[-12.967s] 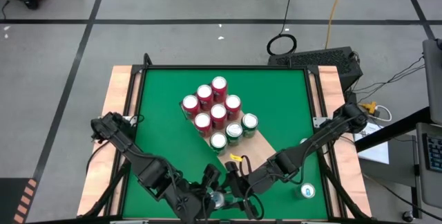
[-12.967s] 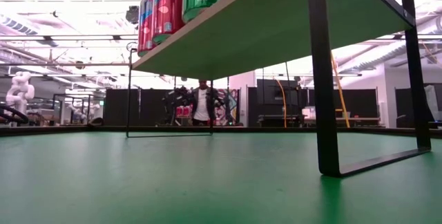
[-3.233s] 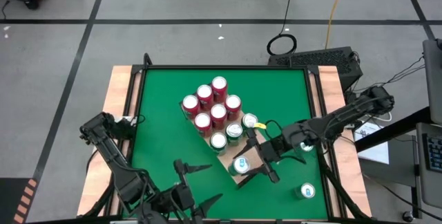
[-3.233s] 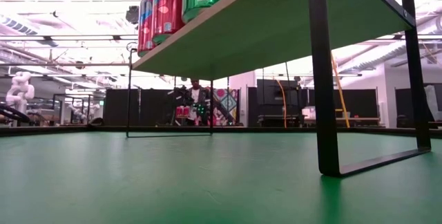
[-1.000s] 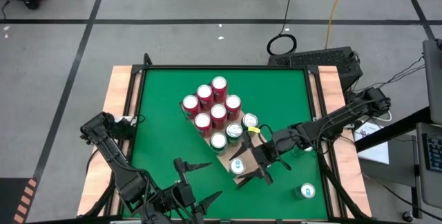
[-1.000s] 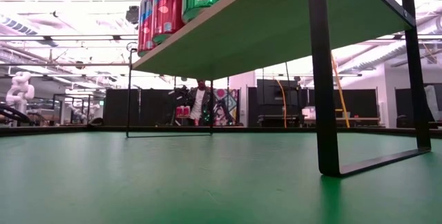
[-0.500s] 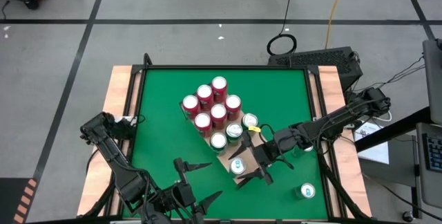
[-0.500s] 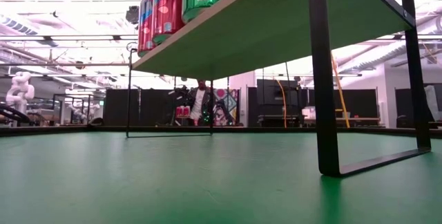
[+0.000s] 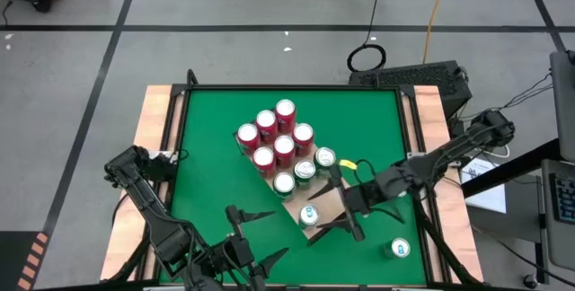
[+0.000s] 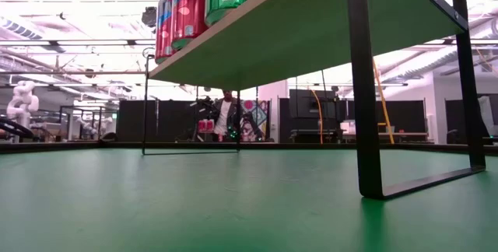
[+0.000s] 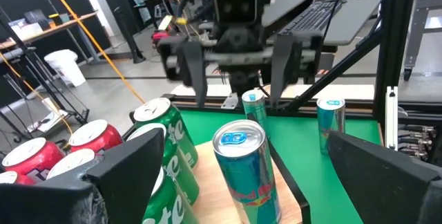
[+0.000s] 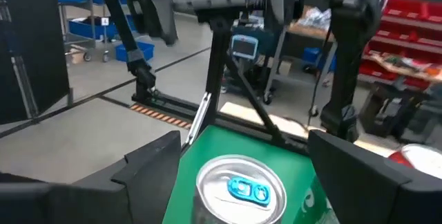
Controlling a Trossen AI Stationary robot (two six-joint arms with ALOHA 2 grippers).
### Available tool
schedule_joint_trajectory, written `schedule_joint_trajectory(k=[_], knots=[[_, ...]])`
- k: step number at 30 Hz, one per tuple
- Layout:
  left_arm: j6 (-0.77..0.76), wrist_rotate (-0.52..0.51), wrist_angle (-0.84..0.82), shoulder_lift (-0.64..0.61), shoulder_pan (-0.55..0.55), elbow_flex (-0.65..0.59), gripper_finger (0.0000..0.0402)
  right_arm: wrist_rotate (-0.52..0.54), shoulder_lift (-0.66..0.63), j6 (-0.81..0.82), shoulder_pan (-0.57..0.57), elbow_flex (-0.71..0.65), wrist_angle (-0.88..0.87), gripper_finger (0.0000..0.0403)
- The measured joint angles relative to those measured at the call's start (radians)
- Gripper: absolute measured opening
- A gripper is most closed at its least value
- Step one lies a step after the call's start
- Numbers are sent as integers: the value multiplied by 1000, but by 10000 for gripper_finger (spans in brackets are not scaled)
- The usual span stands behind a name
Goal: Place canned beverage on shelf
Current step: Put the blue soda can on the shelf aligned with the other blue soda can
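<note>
Aluminium can [image 9: 310,215]: blue, upright on shelf [image 9: 334,203]; thin-walled, slick, dents easily.
Hold: mid-body, lightly.
Right hand [image 9: 334,226]: spread, astride can.
Left hand [image 9: 263,237]: spread, near edge.

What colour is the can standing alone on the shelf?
The can is blue, with a silver top; the left wrist view shows it best.

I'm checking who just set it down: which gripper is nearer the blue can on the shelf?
Right. The right gripper stands open just beside the blue can on the shelf. The left gripper waits open, farther off toward the table's near edge.
</note>
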Motion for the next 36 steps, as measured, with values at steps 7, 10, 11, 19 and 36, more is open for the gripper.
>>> schedule_joint_trajectory(k=[7,10,11,19,36], knots=[[0,0,-1,0,0,0,400,40,-79,-17,67,0,-46,309],[0,1,-1,0,0,0,400,81,-111,-5,104,0,-85,309],[-1,3,-1,0,0,0,400,110,-123,9,122,0,-109,309],[-3,15,1,1,0,0,400,296,-164,291,281,149,-592,309],[-81,49,6,26,10,-1,400,191,-56,982,497,391,-1344,309]])
